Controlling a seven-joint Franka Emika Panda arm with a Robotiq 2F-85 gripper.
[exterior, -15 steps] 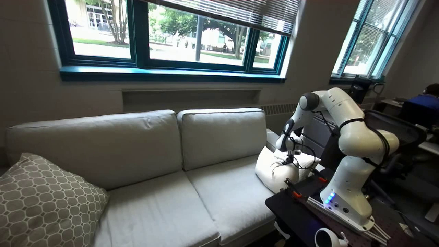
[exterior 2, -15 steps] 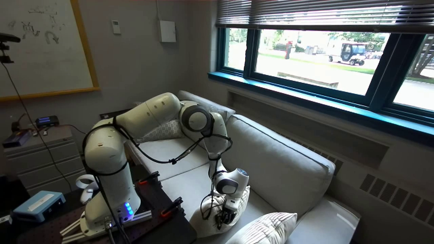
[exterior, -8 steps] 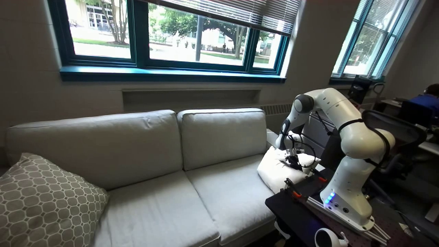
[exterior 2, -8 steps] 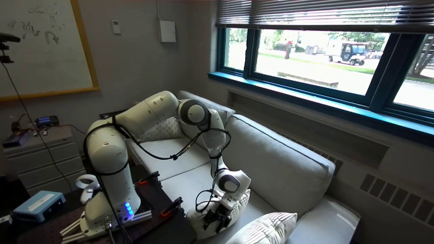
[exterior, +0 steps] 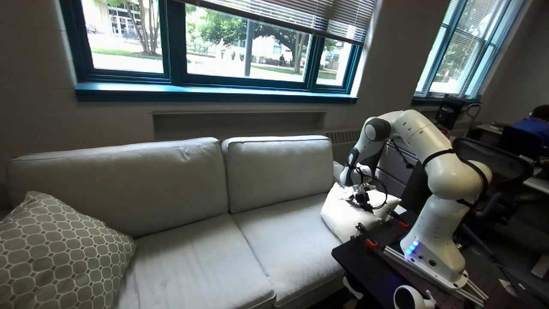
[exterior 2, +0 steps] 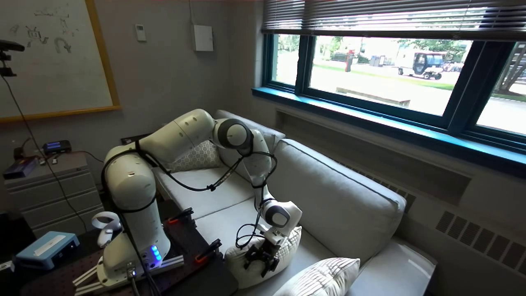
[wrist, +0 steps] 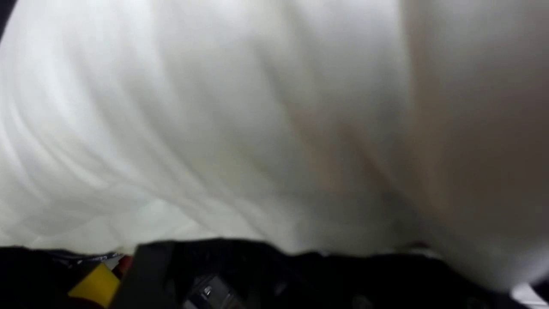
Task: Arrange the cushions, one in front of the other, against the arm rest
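Observation:
Two cream-white cushions lie at the sofa's end. The nearer-to-robot cushion [exterior 2: 240,273] sits under my gripper [exterior 2: 256,269], and its pale cloth [wrist: 193,128] fills most of the wrist view. A pleated cushion [exterior 2: 326,277] stands between it and the arm rest [exterior 2: 398,267], cut off by the frame edge; whether it touches the arm rest I cannot tell. Seen in an exterior view, the plain cushion [exterior: 343,219] partly hides the pleated one. My fingers are spread apart against or just over the cushion's face, with nothing gripped between them. The wrist view does not show the fingers clearly.
A grey patterned cushion [exterior: 64,253] leans at the sofa's far end. Back cushions [exterior: 279,171] rise behind the seat. The black robot table [exterior: 364,266] with orange-tipped clamps [exterior: 371,243] stands close against the sofa front. Cables loop around the wrist.
My fingers have spread apart and let go of the plain cushion, which has settled a little lower. The gripper has tilted and shifted slightly. The pleated cushion has stayed put.

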